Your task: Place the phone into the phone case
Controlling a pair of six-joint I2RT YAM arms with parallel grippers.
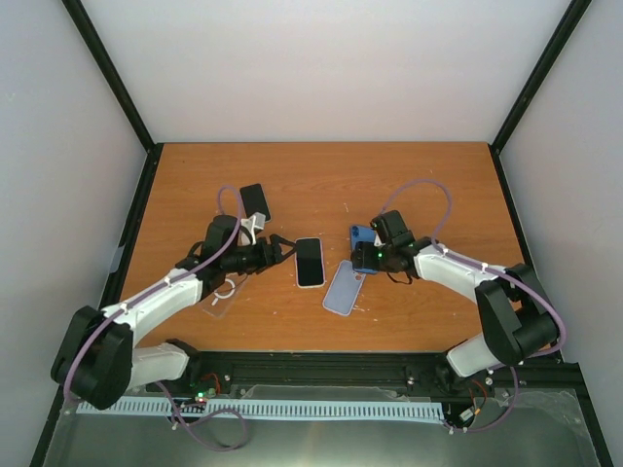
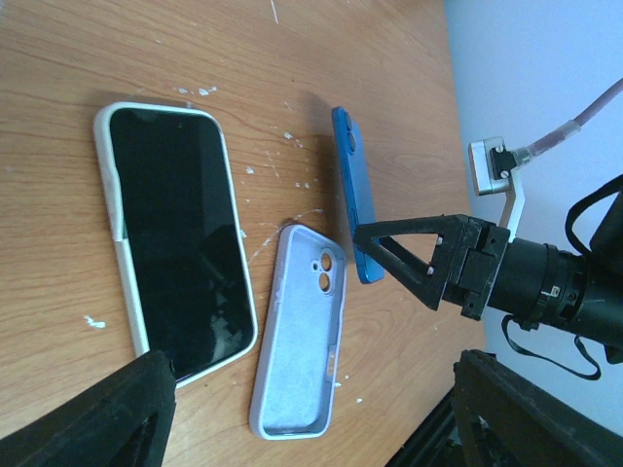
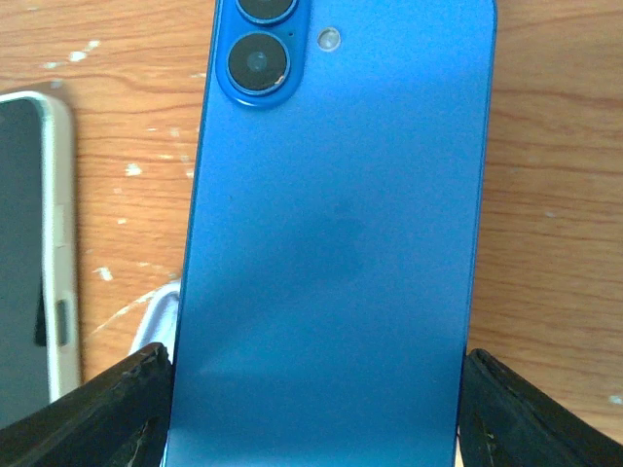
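My right gripper (image 1: 362, 255) is shut on a blue phone (image 1: 361, 234), holding it by its side edges above the table; in the right wrist view the phone's back with two camera lenses (image 3: 331, 253) fills the space between my fingers (image 3: 97, 413). An empty lavender phone case (image 1: 343, 289) lies open side up just below it, also seen in the left wrist view (image 2: 297, 336) next to the blue phone (image 2: 352, 195). My left gripper (image 1: 282, 251) is open and empty, its fingers (image 2: 107, 418) wide apart near the phone in the white case.
A phone in a white case (image 1: 310, 262) lies screen up between the two grippers, also in the left wrist view (image 2: 175, 243). A black phone (image 1: 255, 201) lies behind the left arm. A clear case (image 1: 222, 300) lies by the left arm.
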